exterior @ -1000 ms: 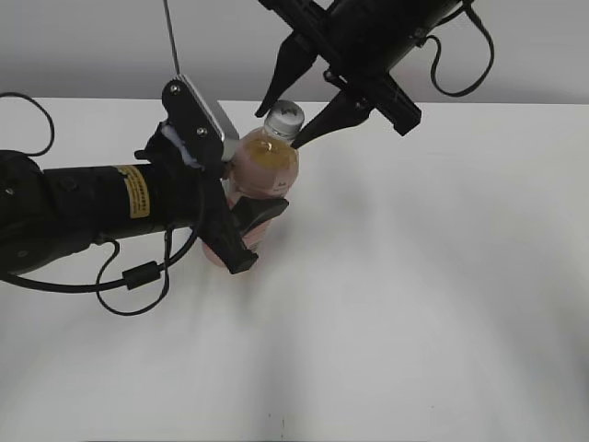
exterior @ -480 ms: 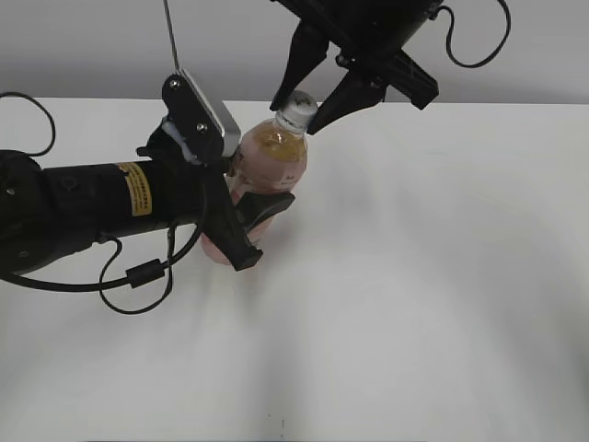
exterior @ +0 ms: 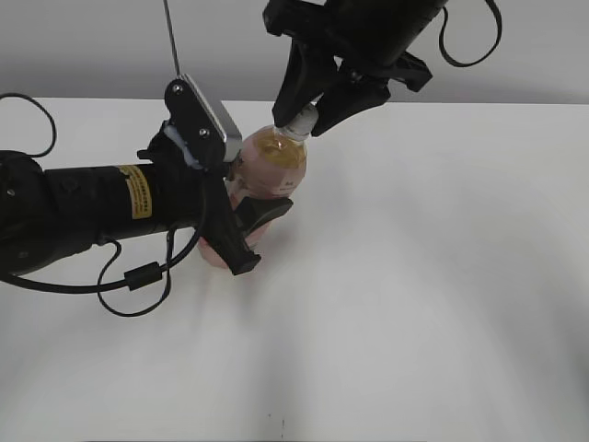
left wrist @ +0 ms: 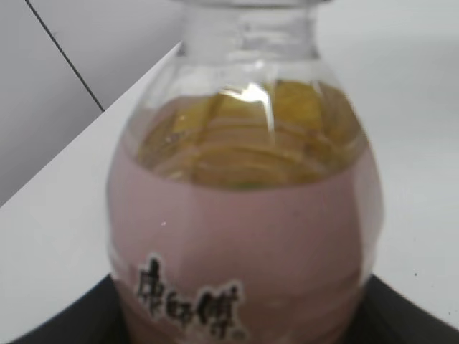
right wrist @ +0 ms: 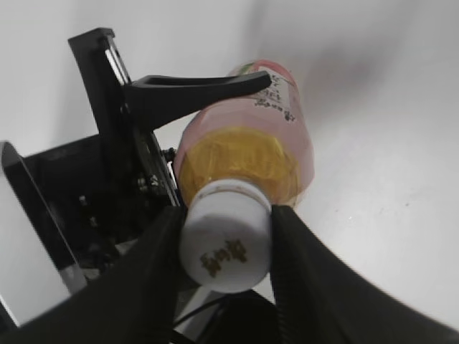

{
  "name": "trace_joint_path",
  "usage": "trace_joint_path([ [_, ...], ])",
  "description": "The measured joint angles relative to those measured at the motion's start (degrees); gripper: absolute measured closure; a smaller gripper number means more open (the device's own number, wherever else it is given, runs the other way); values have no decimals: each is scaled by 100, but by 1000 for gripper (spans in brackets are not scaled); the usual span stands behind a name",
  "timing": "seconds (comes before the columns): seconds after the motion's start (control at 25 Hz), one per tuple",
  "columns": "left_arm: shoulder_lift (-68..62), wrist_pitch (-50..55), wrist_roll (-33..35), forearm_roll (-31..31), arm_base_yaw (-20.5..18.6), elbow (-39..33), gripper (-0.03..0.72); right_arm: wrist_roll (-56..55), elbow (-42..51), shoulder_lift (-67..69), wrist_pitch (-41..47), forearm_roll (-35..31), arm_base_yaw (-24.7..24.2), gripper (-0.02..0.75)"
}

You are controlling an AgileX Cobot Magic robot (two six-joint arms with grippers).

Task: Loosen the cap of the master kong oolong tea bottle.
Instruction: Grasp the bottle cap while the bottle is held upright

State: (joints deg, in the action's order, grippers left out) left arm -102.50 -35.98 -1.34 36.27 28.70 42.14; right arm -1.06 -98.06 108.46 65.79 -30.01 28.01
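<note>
The master kong oolong tea bottle [exterior: 267,175] stands tilted on the white table, amber tea above a pink label; it fills the left wrist view [left wrist: 244,236] and shows in the right wrist view [right wrist: 247,158]. My left gripper [exterior: 244,230] is shut on the bottle's pink body from the left, its black fingers at both lower corners of the left wrist view. The white cap [right wrist: 226,244] with a brownish mark on top sits on the neck. My right gripper [exterior: 302,124] comes from above and is shut on the cap [exterior: 301,121], one finger touching each side.
The left arm [exterior: 92,207], with its yellow label and black cable, lies across the table's left side. The white table [exterior: 442,276] extends to the right and front. A grey wall rises behind the far edge.
My right gripper has turned at the bottle top and closed from open onto the cap. The bottle leans a little more. The left arm has hardly moved.
</note>
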Motion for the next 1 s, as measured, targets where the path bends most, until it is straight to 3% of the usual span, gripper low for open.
trace_joint_path([
  [0.2,-5,-34,10,6,0,0,286,1995,-6,0,14,9,0,451],
  [0.56,-16,-74,11,6,0,0,286,7295,-6,0,-18,-7,0,455],
  [1.0,-24,-74,11,-39,-5,0,286,12105,-7,0,-192,-8,0,457],
])
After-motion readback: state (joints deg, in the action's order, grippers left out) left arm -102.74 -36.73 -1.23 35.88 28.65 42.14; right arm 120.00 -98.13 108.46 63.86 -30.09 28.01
